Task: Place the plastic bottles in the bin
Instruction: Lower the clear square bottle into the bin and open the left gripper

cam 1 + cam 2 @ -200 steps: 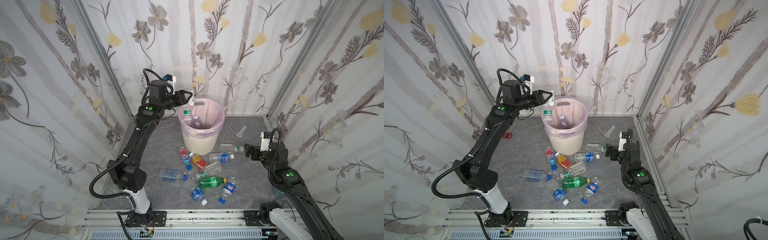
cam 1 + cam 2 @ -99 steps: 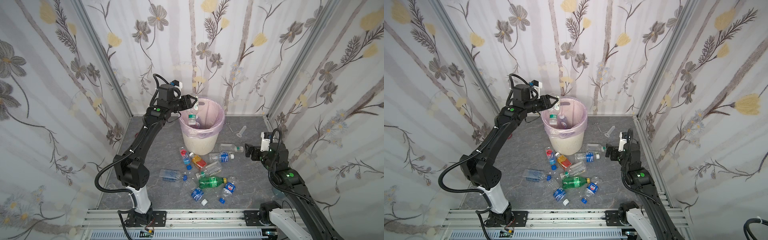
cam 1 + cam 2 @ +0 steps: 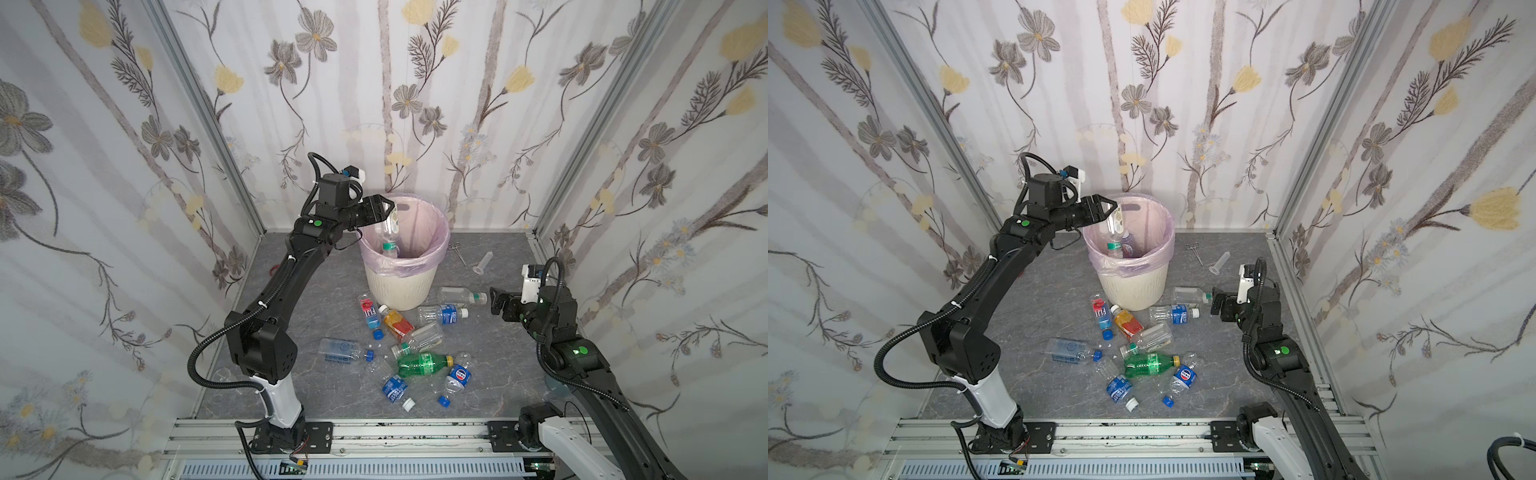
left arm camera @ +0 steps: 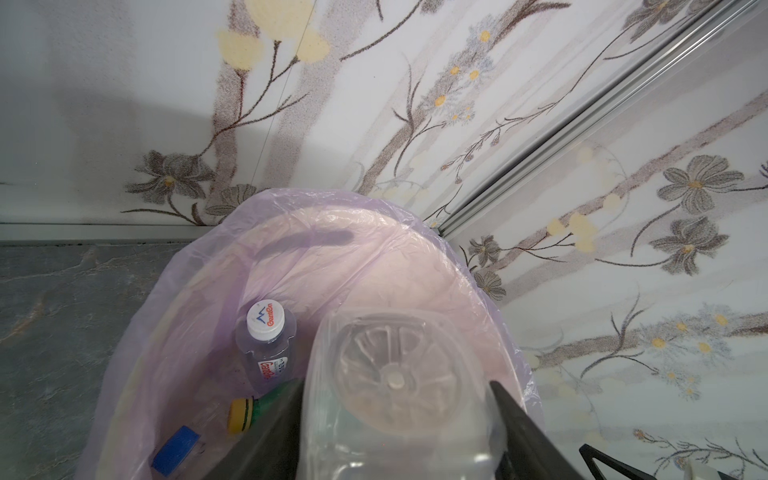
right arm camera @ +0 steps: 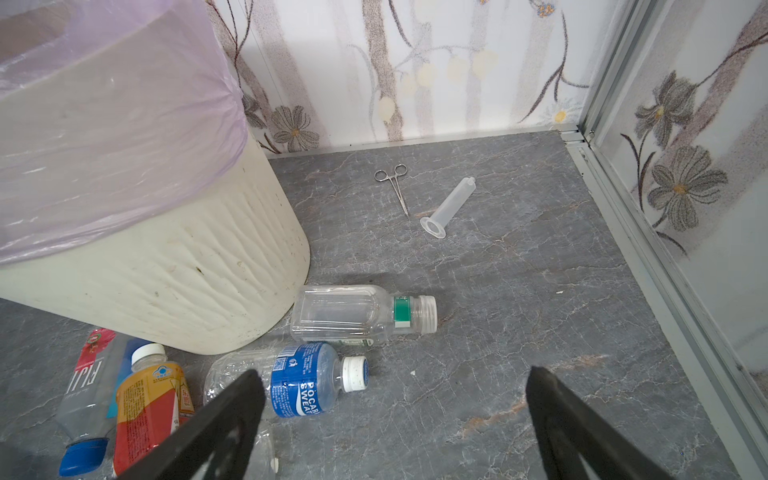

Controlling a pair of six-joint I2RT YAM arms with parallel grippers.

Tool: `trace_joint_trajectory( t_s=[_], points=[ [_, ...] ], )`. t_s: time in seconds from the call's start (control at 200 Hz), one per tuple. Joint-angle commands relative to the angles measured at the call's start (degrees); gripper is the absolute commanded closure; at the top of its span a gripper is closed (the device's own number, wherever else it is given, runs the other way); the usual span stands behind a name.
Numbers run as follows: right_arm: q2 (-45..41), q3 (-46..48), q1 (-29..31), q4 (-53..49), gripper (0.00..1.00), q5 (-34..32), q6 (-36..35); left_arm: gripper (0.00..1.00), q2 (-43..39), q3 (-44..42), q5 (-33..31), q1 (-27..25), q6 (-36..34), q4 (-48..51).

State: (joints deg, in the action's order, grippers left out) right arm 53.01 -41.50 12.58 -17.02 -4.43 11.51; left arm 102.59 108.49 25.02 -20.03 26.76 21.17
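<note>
Dropping step, left arm. The left fingers (image 3: 380, 208) sit over the bin (image 3: 399, 286) rim at 10 o'clock; a clear bottle (image 3: 389, 230) hangs cap-down inside the mouth. — Ana

Let go or clamped? — Raj

Can't tell. Wrist view has its base between both fingers, contact unclear. — Ana

Right arm? — Raj

The right fingers (image 5: 216, 424) are spread wide, empty, low over the tabletop (image 3: 498, 353) at 4 o'clock of the bin. They're aimed at the green-banded bottle (image 5: 353, 313) lying just beside the bin's base. A blue-label bottle (image 5: 299, 386) lies just beside that. — Ana

Progress? — Raj

Early-to-mid, my guess. A white-capped bottle (image 4: 266, 332) plus a couple more in the liner (image 4: 374, 257). Roughly ten on the tabletop, mostly 5–6 o'clock of the bin, green bottle (image 3: 422, 365) and orange bottle (image 3: 397, 324) among them. — Ana

Next? — Raj

Left: confirm the drop, back out without snagging the liner, head for the loose bottles. Right: come down across the green-banded body and close; it may roll against the bin wall. Skip the clear tube (image 5: 451, 205) and forceps (image 5: 395, 187) at 3 o'clock: not bottles. — Ana
</note>
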Motion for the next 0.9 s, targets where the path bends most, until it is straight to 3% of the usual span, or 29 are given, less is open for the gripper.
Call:
trace_joint_trajectory(
  t_s=[0.0, 0.295, 0.535, 0.62, 0.895],
  points=[
    [-0.1, 0.09, -0.02, 2.42, 0.01, 0.03, 0.06, 0.29, -0.91, 0.21, -0.8, 0.02, -0.7, -1.96],
    [0.12, 0.1, -0.01, 2.92, 0.01, 0.68, 0.09, 0.22, -6.57, -2.59, -2.02, 1.13, -3.44, -1.83],
    [0.51, 0.19, -0.05, 3.42, 0.01, 1.22, 0.09, 0.16, -18.51, -19.19, -5.05, 4.66, -5.44, -1.27],
    [0.6, 0.19, -0.01, 3.68, 0.01, 1.35, 0.07, 0.09, -23.21, -25.34, -3.99, 6.06, -7.18, 0.22],
    [1.3, 0.89, -0.05, 4.83, 0.01, 2.49, 0.7, 0.04, -30.25, -31.63, -4.88, 6.1, -16.08, 12.83]
  ],
)
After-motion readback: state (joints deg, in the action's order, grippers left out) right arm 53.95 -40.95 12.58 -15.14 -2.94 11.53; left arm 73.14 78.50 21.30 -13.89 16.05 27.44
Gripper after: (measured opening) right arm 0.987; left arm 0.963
